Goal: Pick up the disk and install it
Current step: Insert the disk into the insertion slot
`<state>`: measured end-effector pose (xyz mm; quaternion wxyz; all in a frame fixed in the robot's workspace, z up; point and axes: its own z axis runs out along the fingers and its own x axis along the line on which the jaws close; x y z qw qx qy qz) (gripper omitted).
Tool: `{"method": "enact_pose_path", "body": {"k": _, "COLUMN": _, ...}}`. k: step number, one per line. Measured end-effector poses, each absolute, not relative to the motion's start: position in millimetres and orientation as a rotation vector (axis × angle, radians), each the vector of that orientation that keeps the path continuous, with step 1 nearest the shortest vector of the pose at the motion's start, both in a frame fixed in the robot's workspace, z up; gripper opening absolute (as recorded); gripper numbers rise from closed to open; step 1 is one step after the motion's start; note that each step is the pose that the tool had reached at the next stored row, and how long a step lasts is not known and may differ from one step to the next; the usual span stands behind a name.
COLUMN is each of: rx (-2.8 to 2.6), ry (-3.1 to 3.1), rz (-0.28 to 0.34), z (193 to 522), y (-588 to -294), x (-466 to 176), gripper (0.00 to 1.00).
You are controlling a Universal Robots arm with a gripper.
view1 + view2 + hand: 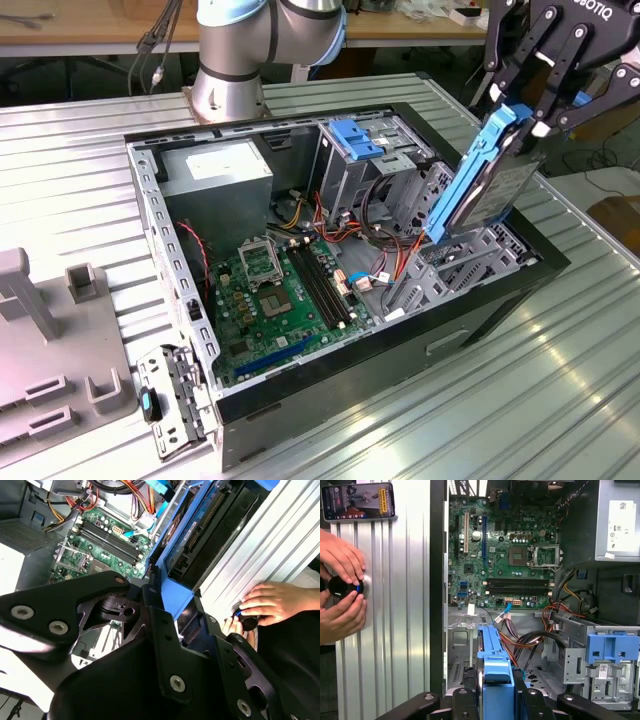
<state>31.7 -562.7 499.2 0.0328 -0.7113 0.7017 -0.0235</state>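
One gripper (525, 118) clamps disk (495, 190) by top end, tilted over case (400, 345) bay. Judged: stiff, heavyish, shock-sensitive; grip blue frame edges, not metal body.

We see the disk (497, 185), grey metal in a bright blue carrier frame, held steeply tilted by the end effector (522, 115) at its upper end, over the open computer case (350, 390).

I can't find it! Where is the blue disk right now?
At the exterior view's right, the gripper holds the disk tilted above the open computer case, its lower end by the grey drive cage.
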Motion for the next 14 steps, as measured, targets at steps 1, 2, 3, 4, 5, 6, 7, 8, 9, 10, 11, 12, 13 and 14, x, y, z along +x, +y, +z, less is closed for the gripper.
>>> {"method": "enact_pose_path", "body": {"k": 1, "rx": -2.189, "ry": 2.16, "rz": -0.072, "z": 497, "y": -563, "x": 32, "gripper": 0.37}}
{"method": "enact_pose_path", "body": {"k": 2, "rx": -2.189, "ry": 2.16, "rz": -0.072, "z": 495, "y": -563, "x": 32, "gripper": 0.37}}
{"method": "enact_pose_path", "body": {"k": 3, "rx": -2.189, "ry": 2.16, "rz": -0.072, "z": 492, "y": -564, "x": 32, "gripper": 0.37}}
{"method": "enact_pose_path", "body": {"k": 4, "rx": -2.189, "ry": 2.159, "rz": -0.072, "z": 490, "y": -564, "x": 32, "gripper": 0.37}}
{"method": "enact_pose_path", "body": {"k": 5, "rx": -2.189, "ry": 2.159, "rz": -0.072, "z": 487, "y": -565, "x": 32, "gripper": 0.37}}
{"method": "enact_pose_path", "body": {"k": 6, "rx": -2.189, "ry": 2.159, "rz": -0.071, "z": 484, "y": -565, "x": 32, "gripper": 0.37}}
{"method": "enact_pose_path", "body": {"k": 7, "rx": -2.188, "ry": 2.159, "rz": -0.071, "z": 480, "y": -567, "x": 33, "gripper": 0.37}}
{"method": "enact_pose_path", "body": {"k": 8, "rx": -2.188, "ry": 2.16, "rz": -0.071, "z": 478, "y": -567, "x": 36, "gripper": 0.37}}
{"method": "enact_pose_path", "body": {"k": 9, "rx": -2.188, "ry": 2.16, "rz": -0.071, "z": 476, "y": -567, "x": 39, "gripper": 0.37}}
{"method": "enact_pose_path", "body": {"k": 10, "rx": -2.188, "ry": 2.159, "rz": -0.071, "z": 474, "y": -567, "x": 41, "gripper": 0.37}}
{"method": "enact_pose_path", "body": {"k": 11, "rx": -2.188, "ry": 2.159, "rz": -0.071, "z": 473, "y": -567, "x": 41, "gripper": 0.37}}
{"method": "enact_pose_path", "body": {"k": 12, "rx": -2.187, "ry": 2.159, "rz": -0.07, "z": 472, "y": -567, "x": 41, "gripper": 0.37}}
{"method": "enact_pose_path", "body": {"k": 13, "rx": -2.188, "ry": 2.159, "rz": -0.07, "z": 470, "y": -567, "x": 41, "gripper": 0.37}}
{"method": "enact_pose_path", "body": {"k": 14, "rx": -2.185, "ry": 2.162, "rz": -0.07, "z": 469, "y": -567, "x": 42, "gripper": 0.37}}
